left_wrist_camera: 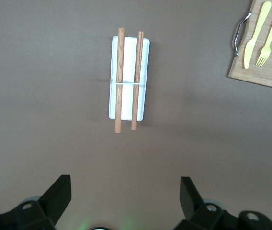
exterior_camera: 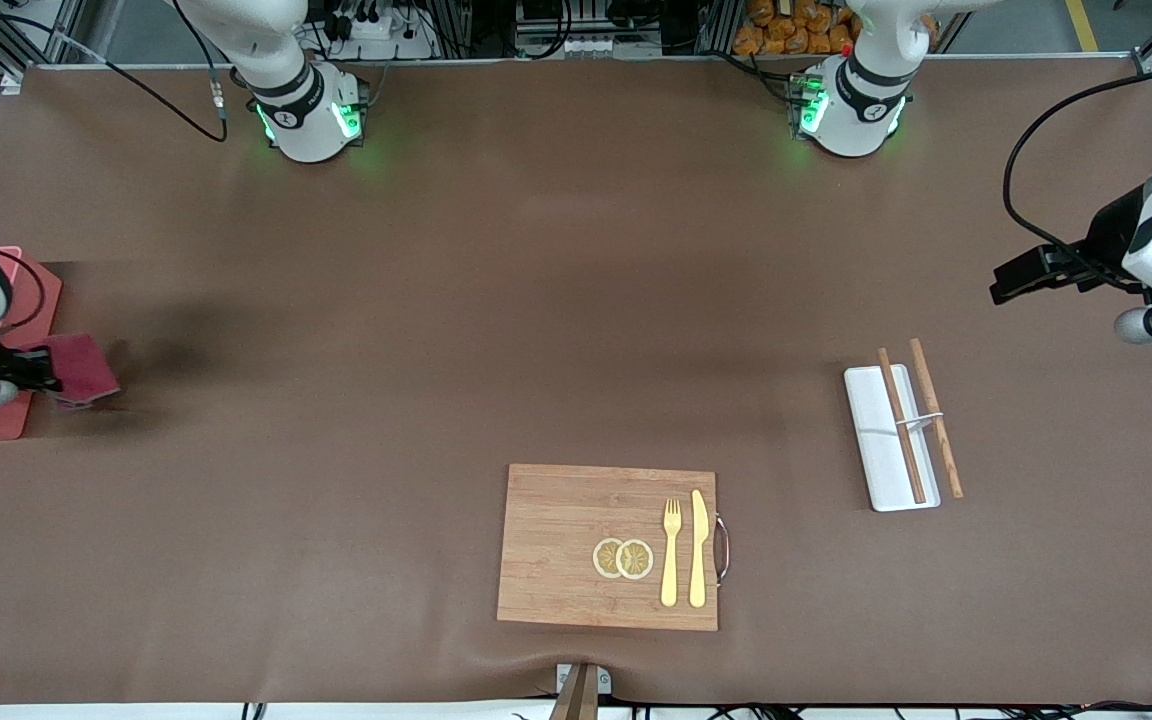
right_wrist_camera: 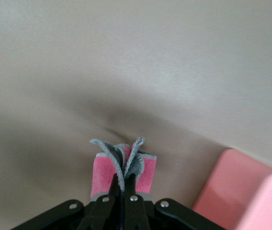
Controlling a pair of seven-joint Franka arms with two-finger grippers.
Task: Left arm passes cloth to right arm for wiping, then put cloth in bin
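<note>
The dark pink cloth (exterior_camera: 86, 368) hangs from my right gripper (exterior_camera: 44, 378), which is shut on its folded edge at the right arm's end of the table. In the right wrist view the fingers (right_wrist_camera: 118, 184) pinch the cloth (right_wrist_camera: 102, 172) with its grey hem bunched above them. The salmon-pink bin (exterior_camera: 41, 295) stands just beside and partly under that gripper, and the bin (right_wrist_camera: 251, 196) shows at the edge of the right wrist view. My left gripper (exterior_camera: 1011, 280) waits open and empty in the air over the left arm's end of the table, its fingers (left_wrist_camera: 59, 194) wide apart.
A white tray (exterior_camera: 886, 440) carrying two brown chopsticks (exterior_camera: 901, 425) lies below the left gripper. A wooden board (exterior_camera: 556, 550) with a yellow fork, a knife (exterior_camera: 698, 548) and two lemon slices sits near the table's front edge.
</note>
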